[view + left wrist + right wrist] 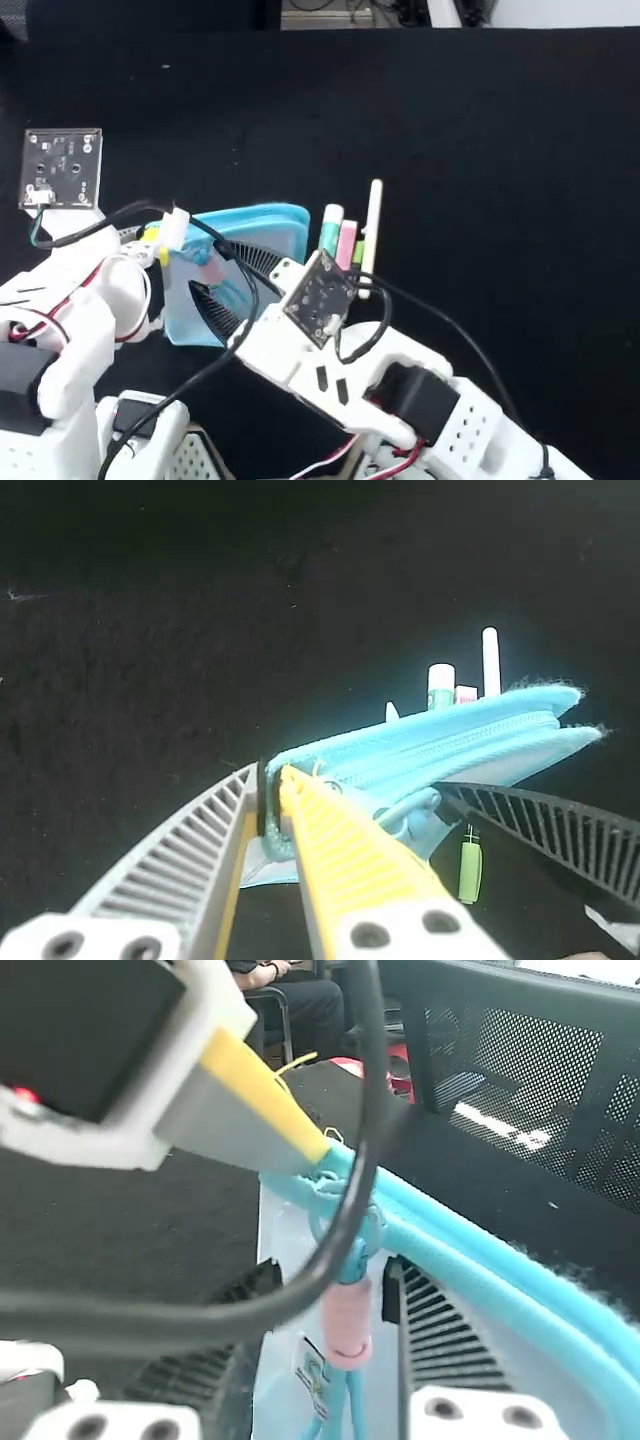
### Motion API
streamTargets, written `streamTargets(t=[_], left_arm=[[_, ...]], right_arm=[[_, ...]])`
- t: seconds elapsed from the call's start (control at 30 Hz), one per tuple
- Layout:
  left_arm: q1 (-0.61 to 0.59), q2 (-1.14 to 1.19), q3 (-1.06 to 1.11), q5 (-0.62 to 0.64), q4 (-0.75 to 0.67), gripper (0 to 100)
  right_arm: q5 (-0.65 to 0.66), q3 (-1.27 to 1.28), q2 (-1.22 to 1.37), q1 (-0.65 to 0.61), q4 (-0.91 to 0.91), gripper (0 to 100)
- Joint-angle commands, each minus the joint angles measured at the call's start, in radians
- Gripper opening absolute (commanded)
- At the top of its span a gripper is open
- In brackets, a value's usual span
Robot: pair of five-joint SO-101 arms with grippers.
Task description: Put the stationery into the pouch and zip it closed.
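We log: left end effector point(270, 776) clamped on pouch point(450, 742) end; right end effector point(333, 1278) apart, straddling zipper pull point(347, 1328) just beside it; zip runs away from that clamp.

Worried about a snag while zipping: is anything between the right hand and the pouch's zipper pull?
Yes. A black cable hangs across the slider end of the zipper pull, close in front of the right hand, whose open fingers flank the pull.
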Motion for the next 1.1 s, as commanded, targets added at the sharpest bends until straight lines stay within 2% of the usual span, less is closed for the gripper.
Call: streamTargets(t=[0.0,0.2,0.3,0.47,0.73,0.93,1.07], left_arm=[[0.002,0.005,0.064,0.011,0.014,3],[0.005,0.002,0.067,0.011,0.014,3],[0.005,-0.003,0.068,0.011,0.014,3],[-0.001,-0.003,0.071,0.011,0.015,3],[0.004,-0.005,0.113,0.011,0.015,3],[-0.001,-0.005,0.111,0.011,0.014,3],[0.001,-0.006,0.110,0.011,0.014,3]], right_arm=[[-0.008,-0.039,-0.012,0.002,-0.032,19.1],[-0.005,-0.038,-0.010,-0.003,-0.032,18.9],[-0.002,-0.045,0.028,-0.003,-0.035,14.2],[-0.002,-0.056,0.147,-0.005,-0.160,12.3],[-0.003,-0.120,0.150,-0.044,-0.072,12.3],[-0.003,-0.128,0.148,-0.046,-0.071,11.9],[0.000,-0.162,0.150,-0.046,-0.071,0.5]])
